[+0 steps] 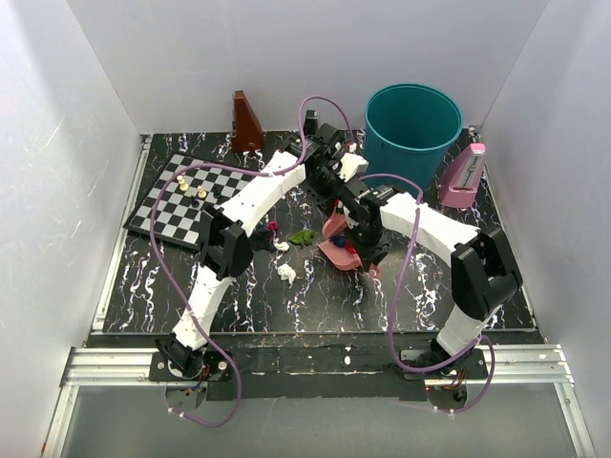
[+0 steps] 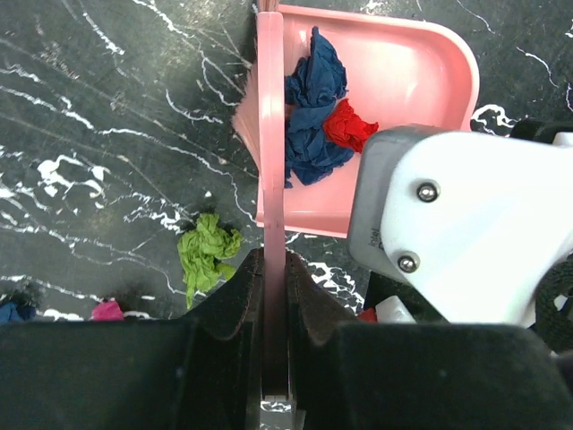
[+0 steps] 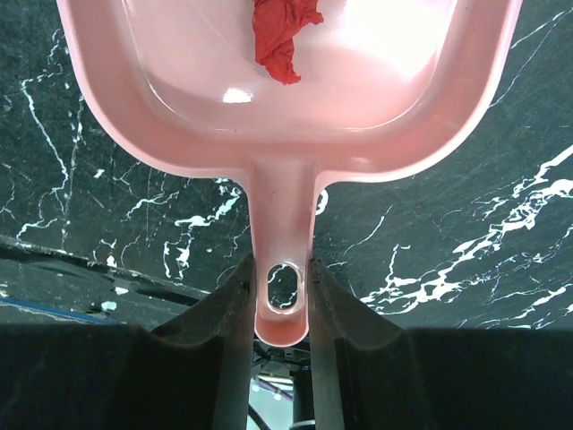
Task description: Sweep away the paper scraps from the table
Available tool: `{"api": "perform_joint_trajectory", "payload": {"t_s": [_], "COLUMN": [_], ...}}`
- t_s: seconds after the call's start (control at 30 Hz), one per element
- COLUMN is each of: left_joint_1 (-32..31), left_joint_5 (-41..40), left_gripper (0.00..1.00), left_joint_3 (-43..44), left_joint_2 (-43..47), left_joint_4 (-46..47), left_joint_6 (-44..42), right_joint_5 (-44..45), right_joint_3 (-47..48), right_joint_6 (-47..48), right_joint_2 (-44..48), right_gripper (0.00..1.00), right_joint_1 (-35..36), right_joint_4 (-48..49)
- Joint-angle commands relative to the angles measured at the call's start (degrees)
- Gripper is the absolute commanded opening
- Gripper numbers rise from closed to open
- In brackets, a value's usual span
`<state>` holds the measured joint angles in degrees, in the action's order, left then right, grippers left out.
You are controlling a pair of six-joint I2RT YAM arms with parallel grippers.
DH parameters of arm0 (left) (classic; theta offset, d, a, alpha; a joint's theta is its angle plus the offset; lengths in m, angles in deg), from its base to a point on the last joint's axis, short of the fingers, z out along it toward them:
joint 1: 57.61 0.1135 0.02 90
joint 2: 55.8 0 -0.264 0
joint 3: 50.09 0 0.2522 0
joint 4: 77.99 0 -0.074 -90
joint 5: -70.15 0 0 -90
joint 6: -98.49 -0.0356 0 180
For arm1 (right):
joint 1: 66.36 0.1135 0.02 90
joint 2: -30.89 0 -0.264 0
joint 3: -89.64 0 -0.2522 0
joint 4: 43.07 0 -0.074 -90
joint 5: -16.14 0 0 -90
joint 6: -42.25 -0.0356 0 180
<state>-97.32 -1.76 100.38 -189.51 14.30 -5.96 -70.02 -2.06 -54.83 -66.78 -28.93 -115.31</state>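
The counter (image 1: 325,303) is flat and black with white veining; crumpled paper scraps (image 1: 281,245) lie loose near its middle: two white wads (image 1: 286,273) close together; a green wad (image 2: 208,255); a magenta wad (image 2: 107,310) further left; a dark blue wad (image 2: 309,107) and a red wad (image 2: 347,125) touch inside a pink dustpan (image 2: 412,72).

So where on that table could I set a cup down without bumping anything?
The near strip of the table, between the two arm bases, looks bare, as does the near-left corner in front of the chessboard. The middle is crowded: left gripper with brush, right gripper with dustpan, and paper scraps beside them.
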Motion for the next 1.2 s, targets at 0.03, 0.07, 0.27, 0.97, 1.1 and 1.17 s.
{"api": "perform_joint_trajectory", "payload": {"t_s": [0.03,0.07,0.27,0.97,1.1,1.17], "left_joint_1": [-1.69,-1.61,-1.61,1.82,2.00,1.82], "left_joint_5": [-5.49,-7.43,-10.88,-41.11,-41.21,-39.54], "left_gripper": [0.00,0.00,0.00,0.00,0.00,0.00], "left_joint_3": [-1.26,-1.87,-13.90,-53.28,-59.00,-61.90], "left_joint_2": [9.69,10.91,24.44,62.60,67.08,68.93], "left_joint_4": [-3.57,-2.78,7.31,21.22,23.23,24.99], "left_joint_6": [5.05,5.92,11.02,20.96,20.79,20.70], "right_joint_5": [-0.06,0.64,3.81,-1.90,-0.24,0.29], "right_joint_3": [-0.97,-1.67,-7.39,12.97,23.87,29.92], "right_joint_6": [-0.92,-1.36,-2.95,-3.39,-3.39,-3.74], "right_joint_2": [4.67,5.64,11.70,15.58,11.37,9.09], "right_gripper": [0.01,0.01,0.01,0.01,0.01,0.01], "right_joint_1": [0.10,0.19,0.89,1.42,1.24,1.15], "right_joint_4": [1.08,1.52,7.05,-5.14,-11.38,-14.10]}}
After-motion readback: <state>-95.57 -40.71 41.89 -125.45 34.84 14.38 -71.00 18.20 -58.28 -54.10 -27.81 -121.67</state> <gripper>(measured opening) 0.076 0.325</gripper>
